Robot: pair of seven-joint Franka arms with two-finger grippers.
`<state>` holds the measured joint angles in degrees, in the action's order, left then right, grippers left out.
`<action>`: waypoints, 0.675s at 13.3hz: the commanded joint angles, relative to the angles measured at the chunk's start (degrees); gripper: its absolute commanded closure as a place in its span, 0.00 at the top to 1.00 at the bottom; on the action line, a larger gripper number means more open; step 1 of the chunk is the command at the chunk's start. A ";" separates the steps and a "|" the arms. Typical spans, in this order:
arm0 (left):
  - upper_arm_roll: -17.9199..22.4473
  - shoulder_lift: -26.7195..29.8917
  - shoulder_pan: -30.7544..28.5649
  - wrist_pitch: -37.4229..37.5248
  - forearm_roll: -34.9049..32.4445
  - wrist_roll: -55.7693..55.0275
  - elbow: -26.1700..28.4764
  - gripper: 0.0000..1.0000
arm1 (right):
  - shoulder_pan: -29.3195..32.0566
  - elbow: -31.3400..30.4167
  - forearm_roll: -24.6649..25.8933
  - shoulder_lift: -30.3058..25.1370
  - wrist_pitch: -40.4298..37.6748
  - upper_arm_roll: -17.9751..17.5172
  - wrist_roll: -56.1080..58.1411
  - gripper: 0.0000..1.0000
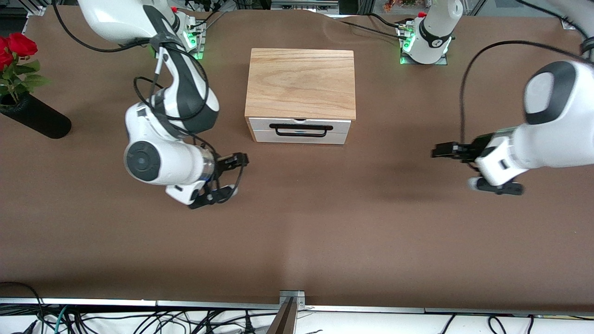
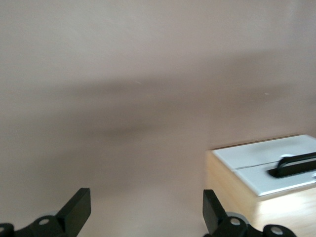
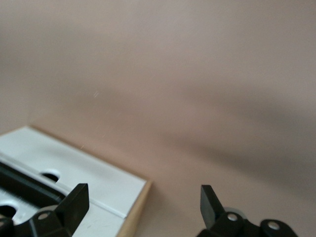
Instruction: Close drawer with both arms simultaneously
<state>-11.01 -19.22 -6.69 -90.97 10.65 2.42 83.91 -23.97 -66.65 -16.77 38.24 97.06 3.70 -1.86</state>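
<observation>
Brown cloth covers the table [image 1: 297,222] across nearly the whole front view. Left of centre in that frame, the right gripper [image 1: 230,174] hangs over bare cloth with its fingers spread wide and nothing between them; its wrist view shows the two black fingertips [image 3: 74,200] apart at the lower edge, with the white drawer front in the lower left corner. At the right of the front frame, the left gripper [image 1: 443,150] hangs over bare cloth too, likewise spread wide and empty, as its own wrist view shows (the two fingertips [image 2: 79,205] stand well apart at the bottom edge).

Between the two grippers, in the upper middle of the front frame, sits the light wooden box [image 1: 301,83]. The drawer [image 1: 299,131] lies pushed in, its white front about flush with the box, its black wire handle [image 1: 300,131] facing the camera.

At the upper left edge of the frame stand red roses [image 1: 14,51] in a black vase [image 1: 39,121].
</observation>
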 commanded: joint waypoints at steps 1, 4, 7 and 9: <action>-0.51 4.79 -2.36 4.29 -3.95 2.95 0.29 1.00 | -0.12 3.97 0.86 -0.01 -0.29 4.81 0.54 1.00; -2.09 10.68 -1.84 6.50 -14.23 -2.49 0.38 1.00 | -0.12 4.24 0.77 -1.23 -0.64 11.92 0.54 1.00; -2.18 14.20 -1.92 7.57 -15.75 -2.60 0.29 1.00 | -0.20 4.68 0.86 -5.18 -0.90 17.11 0.45 1.00; -2.00 14.56 -2.01 7.74 -15.14 -3.47 0.29 1.00 | -0.38 4.68 0.77 -6.68 -0.38 20.19 0.45 1.00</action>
<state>-13.10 -5.44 -8.55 -83.68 -3.50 0.14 83.53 -23.68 -61.45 -16.54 34.24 97.15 21.53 -1.55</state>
